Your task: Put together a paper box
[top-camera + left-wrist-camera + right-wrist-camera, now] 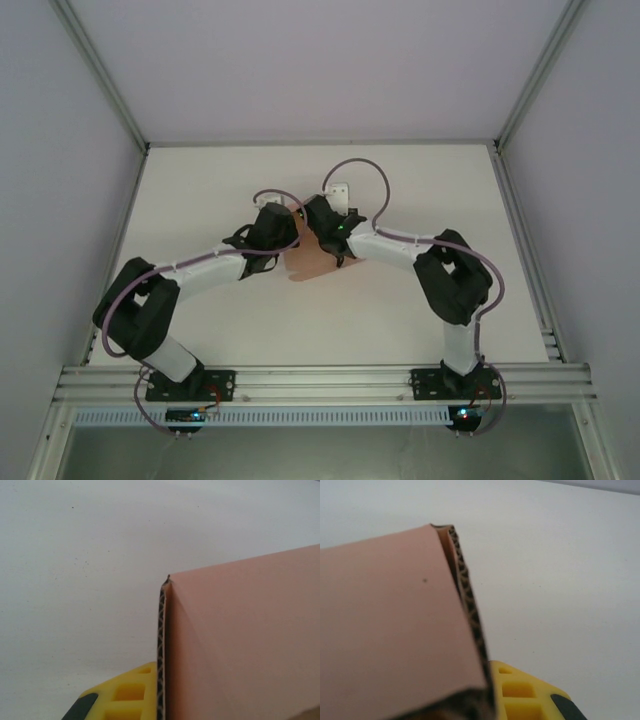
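We note bare white table [420, 200], pale walls, aluminium rail [320, 378] at near edge. Paper box [318, 262] mid-table, left gripper [290, 235] and right gripper [320, 238] at it. Each shows one yellow finger [127, 695] against card. Finger spread we cannot tell.

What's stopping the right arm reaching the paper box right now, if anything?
Probably nothing: the right gripper sits at the paper box, card lying against its yellow finger in the wrist view. The left gripper crowds the other side without blocking it.

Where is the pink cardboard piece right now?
In the overhead view the paper box is at the middle of the table, between the left gripper and the right gripper.
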`<act>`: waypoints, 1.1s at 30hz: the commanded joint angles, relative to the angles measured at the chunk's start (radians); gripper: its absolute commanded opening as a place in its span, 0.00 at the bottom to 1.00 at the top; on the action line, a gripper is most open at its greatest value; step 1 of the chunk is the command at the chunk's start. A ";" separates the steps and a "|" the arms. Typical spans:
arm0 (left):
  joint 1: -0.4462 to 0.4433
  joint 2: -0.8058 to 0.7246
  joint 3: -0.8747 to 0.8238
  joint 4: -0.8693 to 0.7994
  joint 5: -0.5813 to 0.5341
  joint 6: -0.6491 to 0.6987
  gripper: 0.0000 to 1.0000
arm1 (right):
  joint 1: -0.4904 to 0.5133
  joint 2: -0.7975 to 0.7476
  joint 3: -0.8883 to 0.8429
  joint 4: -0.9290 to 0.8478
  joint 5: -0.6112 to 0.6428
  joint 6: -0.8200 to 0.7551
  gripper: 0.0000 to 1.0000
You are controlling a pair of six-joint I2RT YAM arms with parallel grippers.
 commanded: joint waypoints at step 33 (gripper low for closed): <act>0.017 -0.005 0.028 -0.100 -0.035 -0.012 0.00 | -0.133 -0.333 -0.446 0.560 -0.619 -0.358 0.56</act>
